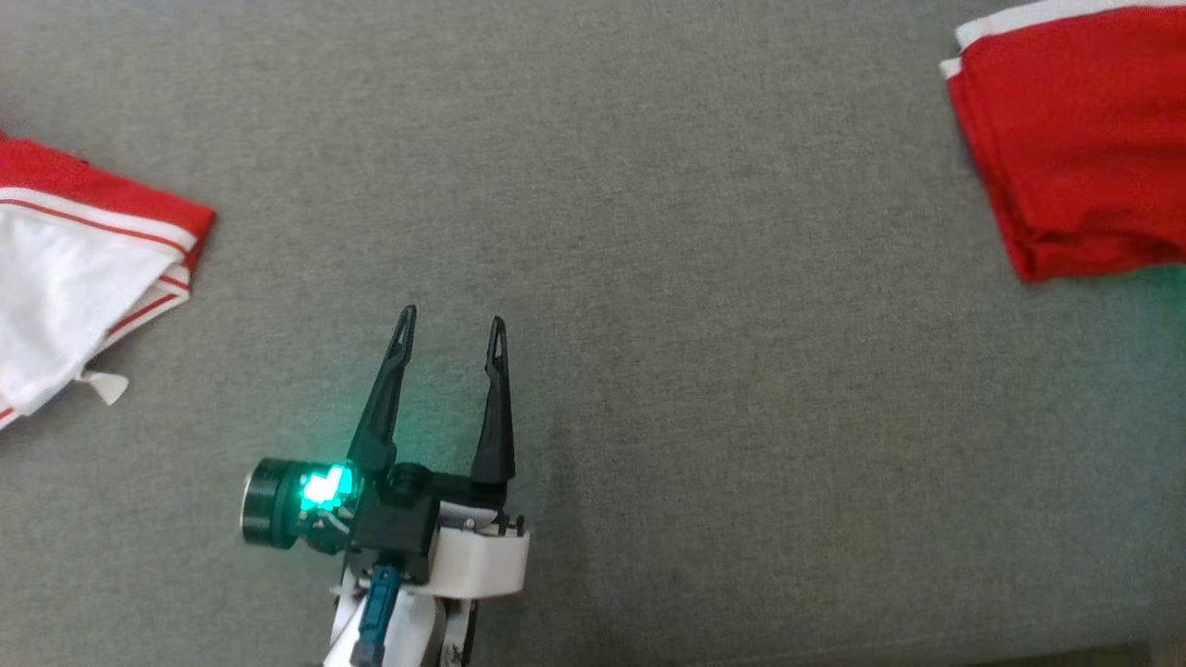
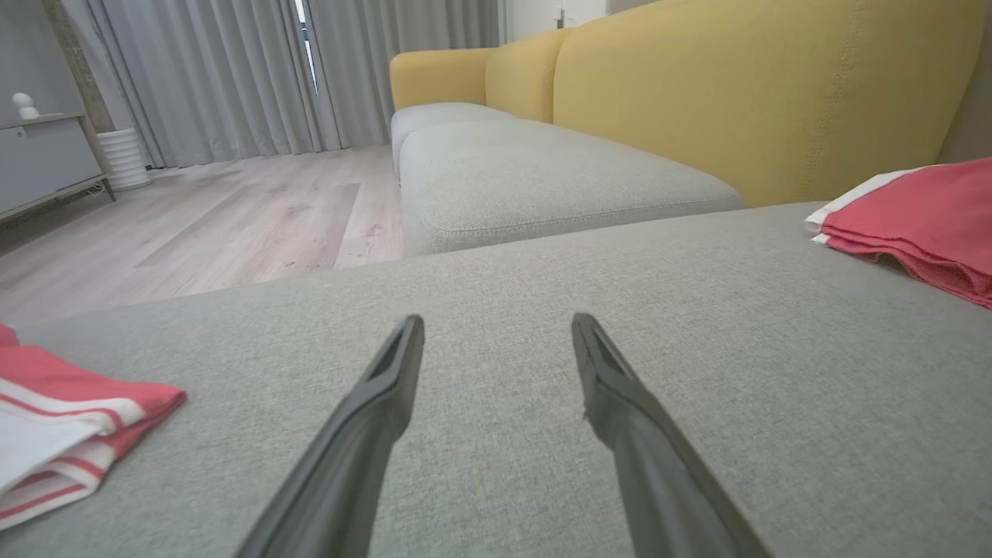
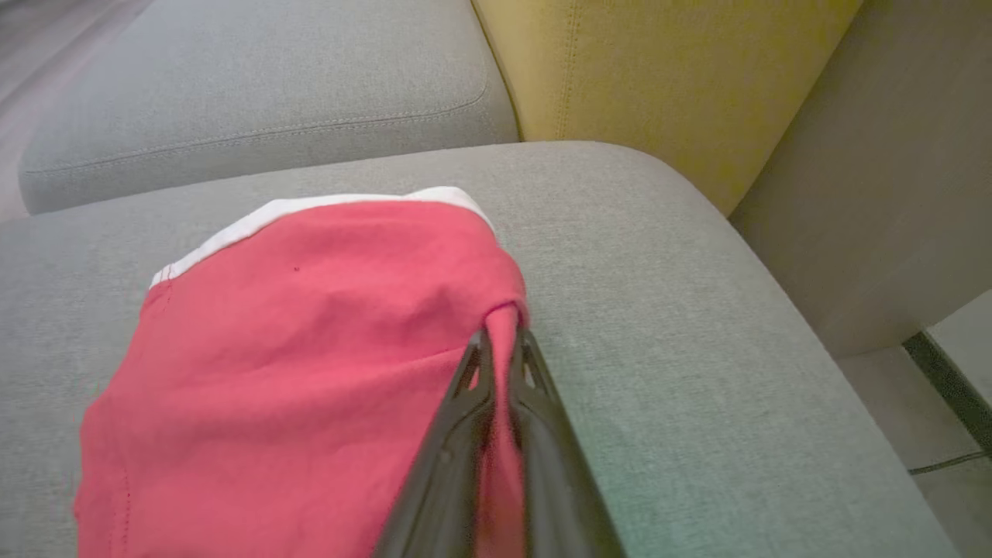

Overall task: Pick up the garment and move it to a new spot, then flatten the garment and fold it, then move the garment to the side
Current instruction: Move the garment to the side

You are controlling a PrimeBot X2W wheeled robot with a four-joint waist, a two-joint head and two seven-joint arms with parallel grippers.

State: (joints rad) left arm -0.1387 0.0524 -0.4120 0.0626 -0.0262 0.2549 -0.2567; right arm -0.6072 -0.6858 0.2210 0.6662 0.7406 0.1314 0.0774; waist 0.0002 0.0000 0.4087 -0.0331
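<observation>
A folded red garment with a white band (image 1: 1075, 139) lies on the grey seat cushion (image 1: 649, 232) at the upper right of the head view. In the right wrist view my right gripper (image 3: 502, 329) is shut on the red garment (image 3: 310, 349), pinching its right edge between the fingers. The same garment (image 2: 922, 217) shows at the right of the left wrist view. My left gripper (image 1: 452, 332) stands open over bare cushion, nothing between its fingers (image 2: 387, 372). It is well apart from both cloths.
A second red and white striped garment (image 1: 74, 269) lies at the left edge, also at the lower left as a cloth (image 2: 54, 434). A yellow sofa back (image 2: 736, 85) rises behind. The cushion's right edge (image 3: 775, 310) drops to the floor.
</observation>
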